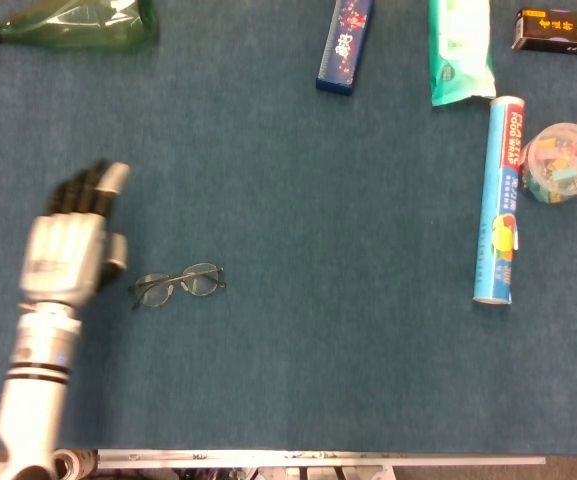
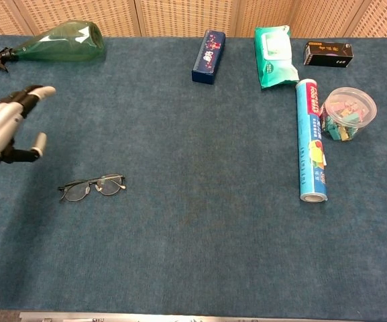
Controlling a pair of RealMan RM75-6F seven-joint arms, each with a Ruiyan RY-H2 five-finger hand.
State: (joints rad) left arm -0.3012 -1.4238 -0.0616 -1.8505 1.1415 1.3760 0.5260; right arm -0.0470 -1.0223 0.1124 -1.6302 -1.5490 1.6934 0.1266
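A pair of thin-rimmed glasses (image 1: pixel 178 284) (image 2: pixel 91 187) lies flat on the blue table cloth, left of centre. My left hand (image 1: pixel 70 240) (image 2: pixel 5 127) hovers to the left of them, raised off the cloth, fingers stretched out and apart, holding nothing. It does not touch the glasses. My right hand shows in neither view.
A green spray bottle (image 1: pixel 73 22) lies at the far left. At the back are a dark blue box (image 1: pixel 345 45), a green wipes pack (image 1: pixel 459 50) and a black box (image 1: pixel 554 29). A food wrap roll (image 1: pixel 499 200) and a tub of clips (image 1: pixel 562 162) lie right.
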